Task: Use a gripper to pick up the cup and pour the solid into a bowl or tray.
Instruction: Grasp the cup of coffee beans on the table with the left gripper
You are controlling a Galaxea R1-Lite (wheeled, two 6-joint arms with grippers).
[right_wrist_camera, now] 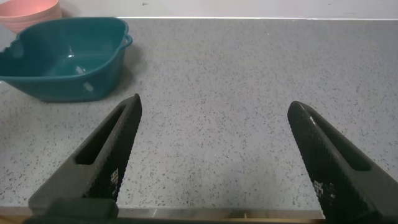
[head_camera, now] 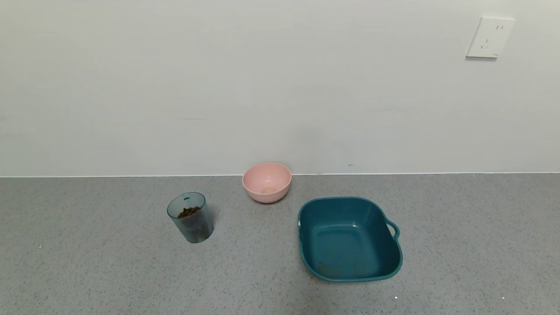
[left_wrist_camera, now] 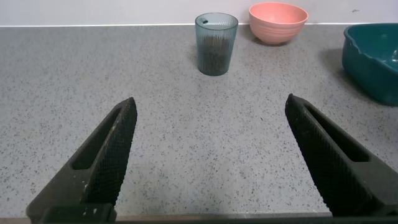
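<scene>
While both arms hang back low over the near worktop, out of the head view, the items run left to right as follows.

Left pincer [left_wrist_camera: 208, 152]: fingers spread wide, nothing between them, above bare worktop; the cup stands well ahead of it.
Cup [head_camera: 190, 217]: ribbed, translucent blue-green, upright on the worktop, left of the others, apart from both.
Solid [head_camera: 189, 212]: dark-brown pellets inside the cup, filling it partway.
Pink bowl [head_camera: 267, 182]: round, upright, close to the wall, between cup and basin and farther back.
Basin [head_camera: 306, 245]: dark teal, squarish with rounded corners, loop handle on its right side, right of the bowl and nearer the robot.
Right pincer [right_wrist_camera: 211, 155]: fingers spread wide, holding nothing, with the basin ahead and to its left.
Worktop [head_camera: 87, 271]: grey, speckled, meeting a white wall.
Socket [head_camera: 490, 37]: white, on the wall at far right.
</scene>
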